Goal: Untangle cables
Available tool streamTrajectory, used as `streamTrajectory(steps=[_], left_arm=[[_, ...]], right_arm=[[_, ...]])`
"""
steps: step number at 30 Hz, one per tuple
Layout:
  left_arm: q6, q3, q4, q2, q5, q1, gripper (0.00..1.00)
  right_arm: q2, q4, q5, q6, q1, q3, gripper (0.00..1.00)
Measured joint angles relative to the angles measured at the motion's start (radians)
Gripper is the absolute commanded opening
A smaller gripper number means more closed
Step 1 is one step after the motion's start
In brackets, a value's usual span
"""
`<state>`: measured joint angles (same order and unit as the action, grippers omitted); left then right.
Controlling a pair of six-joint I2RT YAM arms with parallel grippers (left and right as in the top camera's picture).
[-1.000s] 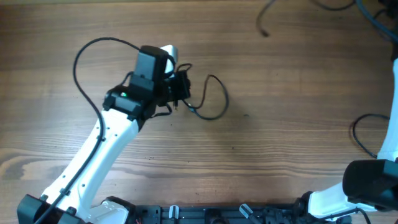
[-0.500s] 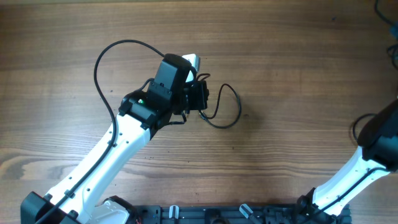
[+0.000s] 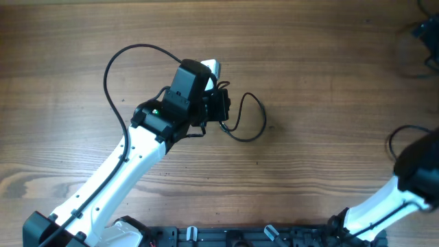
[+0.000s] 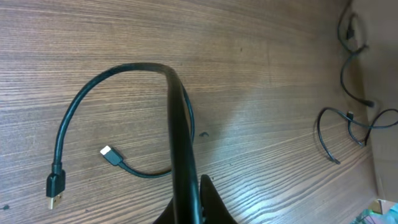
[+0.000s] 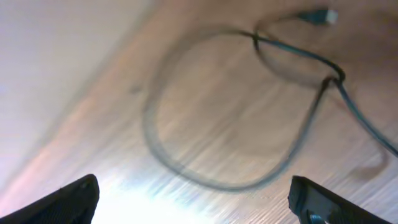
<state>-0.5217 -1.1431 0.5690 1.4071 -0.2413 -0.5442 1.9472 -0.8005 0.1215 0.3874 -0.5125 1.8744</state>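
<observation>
My left gripper (image 3: 221,107) is near the table's middle, shut on a thin black cable (image 3: 255,123) that loops out to its right. In the left wrist view the gripper (image 4: 188,208) pinches that cable (image 4: 93,84). It arcs up and left to a black plug with a gold tip (image 4: 54,190), and a pale-tipped end (image 4: 107,152) lies inside the loop. My right gripper (image 5: 196,205) hangs open above another loop of cables (image 5: 292,68), crossed and blurred, with nothing between its fingers.
More thin cables (image 4: 348,121) lie at the table's far right by its edge, seen also in the overhead view (image 3: 410,48). The thick black wire (image 3: 110,68) arching left of the left arm belongs to the arm. The right arm (image 3: 415,182) stands at the right edge.
The left gripper carried its cable loop to the right, then held still. The right arm shifted at the right edge and its jaws have opened wide.
</observation>
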Motion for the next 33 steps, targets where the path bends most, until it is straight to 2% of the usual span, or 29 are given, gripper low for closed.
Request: streamTrajectory(steps=[6,11,16,20,23,28,33], left_arm=[[0.0,0.0,-0.001,0.0,0.0,0.0,0.04],[-0.007,0.0,-0.003,0.0,-0.001,0.003,0.04],[-0.106,-0.002,-0.044,-0.01,-0.072,0.084,0.04],[-0.255,-0.008,-0.078,-0.043,-0.176,0.167,0.04],[-0.403,-0.01,-0.089,-0.047,-0.233,0.214,0.04],[-0.625,-0.011,-0.19,-0.047,-0.301,0.245,0.04],[-0.961,-0.014,-0.341,-0.047,-0.355,0.245,0.04]], right_arm=[[-0.227,-0.162,0.265,-0.121,0.014,0.004,0.99],[-0.251,-0.323,0.478,-0.35,0.097,0.006,1.0],[-0.251,-0.417,0.568,-0.585,0.264,0.006,1.0],[-0.251,-0.431,0.582,-0.727,0.422,0.006,1.0],[-0.251,-0.43,0.581,-0.774,0.497,0.006,1.0],[-0.251,-0.424,0.581,-0.812,0.563,0.006,1.0],[-0.251,-0.404,0.581,-0.901,0.655,-0.005,1.0]])
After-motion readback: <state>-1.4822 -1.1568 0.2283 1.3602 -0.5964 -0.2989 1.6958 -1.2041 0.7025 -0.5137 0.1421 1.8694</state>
